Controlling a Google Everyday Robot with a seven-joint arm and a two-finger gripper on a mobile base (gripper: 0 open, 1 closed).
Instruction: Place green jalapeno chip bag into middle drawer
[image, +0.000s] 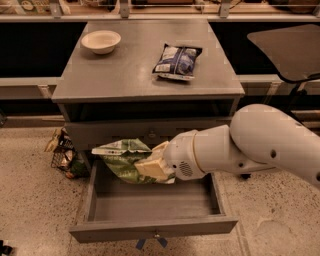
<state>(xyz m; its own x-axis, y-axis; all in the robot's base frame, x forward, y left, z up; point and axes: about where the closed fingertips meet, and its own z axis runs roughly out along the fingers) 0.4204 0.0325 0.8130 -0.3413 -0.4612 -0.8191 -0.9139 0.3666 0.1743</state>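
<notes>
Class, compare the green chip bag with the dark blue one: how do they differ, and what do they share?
Colour: the green jalapeno chip bag is leafy green; the dark blue-and-white chip bag is dark blue. Place: the green one is clamped in the gripper above the open middle drawer; the blue one lies on the cabinet top. Pose: green crumpled and tilted, blue flat. Both are small chip bags.

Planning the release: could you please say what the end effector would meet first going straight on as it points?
The end effector, shut on the crinkled green jalapeno chip bag, points left; likely the open grey wooden drawer's left wall, depth unclear.
</notes>
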